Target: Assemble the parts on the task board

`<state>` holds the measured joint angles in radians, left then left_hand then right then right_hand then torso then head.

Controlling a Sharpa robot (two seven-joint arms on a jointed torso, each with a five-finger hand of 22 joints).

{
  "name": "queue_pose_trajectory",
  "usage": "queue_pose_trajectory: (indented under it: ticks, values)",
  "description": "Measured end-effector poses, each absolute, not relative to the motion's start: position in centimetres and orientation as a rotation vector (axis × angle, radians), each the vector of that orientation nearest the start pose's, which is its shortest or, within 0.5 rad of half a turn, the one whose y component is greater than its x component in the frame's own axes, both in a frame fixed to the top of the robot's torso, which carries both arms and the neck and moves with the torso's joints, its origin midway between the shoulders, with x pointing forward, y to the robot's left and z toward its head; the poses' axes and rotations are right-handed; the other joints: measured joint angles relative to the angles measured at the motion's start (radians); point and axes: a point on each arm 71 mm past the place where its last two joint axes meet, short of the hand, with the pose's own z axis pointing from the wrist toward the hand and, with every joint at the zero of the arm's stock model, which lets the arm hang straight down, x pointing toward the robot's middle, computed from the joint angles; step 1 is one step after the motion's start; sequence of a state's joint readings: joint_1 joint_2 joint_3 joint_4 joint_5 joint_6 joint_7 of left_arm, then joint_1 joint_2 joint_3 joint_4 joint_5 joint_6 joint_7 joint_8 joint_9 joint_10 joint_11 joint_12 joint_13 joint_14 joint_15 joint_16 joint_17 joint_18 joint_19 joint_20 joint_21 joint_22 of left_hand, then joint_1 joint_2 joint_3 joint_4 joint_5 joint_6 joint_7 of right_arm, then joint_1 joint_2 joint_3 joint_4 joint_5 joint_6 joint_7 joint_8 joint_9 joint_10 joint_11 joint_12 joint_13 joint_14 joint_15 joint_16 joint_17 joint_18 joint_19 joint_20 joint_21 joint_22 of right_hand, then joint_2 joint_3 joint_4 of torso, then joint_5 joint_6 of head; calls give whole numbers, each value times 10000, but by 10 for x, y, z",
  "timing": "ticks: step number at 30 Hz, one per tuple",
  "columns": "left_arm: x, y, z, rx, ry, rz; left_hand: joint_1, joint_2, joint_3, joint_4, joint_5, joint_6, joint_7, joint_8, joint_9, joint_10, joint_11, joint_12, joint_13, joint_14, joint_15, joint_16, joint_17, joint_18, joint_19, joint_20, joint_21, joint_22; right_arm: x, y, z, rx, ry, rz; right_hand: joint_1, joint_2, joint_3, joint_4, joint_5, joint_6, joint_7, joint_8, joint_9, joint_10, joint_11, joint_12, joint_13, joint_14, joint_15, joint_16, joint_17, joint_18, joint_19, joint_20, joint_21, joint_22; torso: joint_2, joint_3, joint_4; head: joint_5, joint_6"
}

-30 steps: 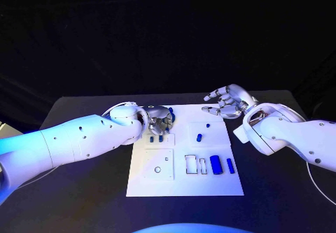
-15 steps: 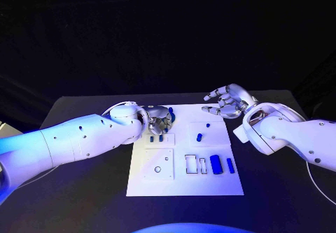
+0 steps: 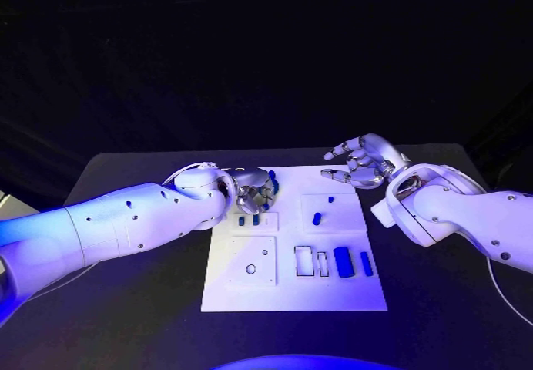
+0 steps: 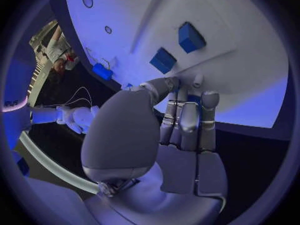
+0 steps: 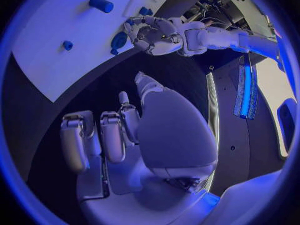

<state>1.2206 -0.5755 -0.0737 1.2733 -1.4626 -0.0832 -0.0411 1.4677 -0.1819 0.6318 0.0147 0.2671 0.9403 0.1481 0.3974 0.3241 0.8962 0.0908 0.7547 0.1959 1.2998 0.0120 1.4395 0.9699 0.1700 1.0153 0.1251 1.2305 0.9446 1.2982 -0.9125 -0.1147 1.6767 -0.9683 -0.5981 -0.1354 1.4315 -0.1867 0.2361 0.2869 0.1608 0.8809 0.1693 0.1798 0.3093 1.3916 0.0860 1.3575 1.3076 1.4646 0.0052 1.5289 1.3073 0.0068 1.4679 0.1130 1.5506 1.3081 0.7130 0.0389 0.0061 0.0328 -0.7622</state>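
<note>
**Task board at mid-table, left hand down at its far-left corner**

Task board (image 3: pixel 333 297), a white plate, lies in the middle of the black table (image 3: pixel 133 308), long side running away from the robot. On its near right part a broad blue part (image 3: pixel 343 262) and a thinner blue bar (image 3: pixel 366 264) lie side by side, just right of two dark-outlined rectangular slots (image 3: pixel 302 260). To their left is a raised white square panel (image 3: pixel 253 260) with a small round hole. Farther up, a raised panel on the right carries a short blue peg (image 3: pixel 316 218) and a smaller blue stud (image 3: pixel 329 201). On the left, two small blue blocks (image 3: pixel 248 220) stand close together, just on the near side of the left hand.

Left hand (image 3: pixel 252 197) is over the board's far-left corner, its fingers (image 4: pixel 187 117) curled downward with the tips at the board surface beside the two blocks. A round blue piece (image 5: pixel 119 40) sits right beside it; whether the fingers grip it or merely touch the board I cannot tell.

Right hand (image 3: pixel 361 163) hangs above the far-right corner of the board, clear of the surface. Its fingers (image 5: pixel 112 135) are loosely bent and spread apart, with nothing between them.
</note>
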Motion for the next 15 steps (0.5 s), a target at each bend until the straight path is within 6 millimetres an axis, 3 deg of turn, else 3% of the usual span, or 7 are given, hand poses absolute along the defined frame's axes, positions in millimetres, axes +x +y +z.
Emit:
queue_pose_trajectory:
  ticks: [15]
  values:
    - [516,147,-199,2280,18264,-7713,-226,-70,0,0,-2,34,-36,-2,76,157,-87,6,49,85,-15,37,57,0,35,-36,0,19,469,-209,-150,3930,15593,8323,-52,52,0,0,0,0,0,0,0,0,0,0,-1,0,0,0,7,0,0,0,0,-2,-15,12,5,0,46]
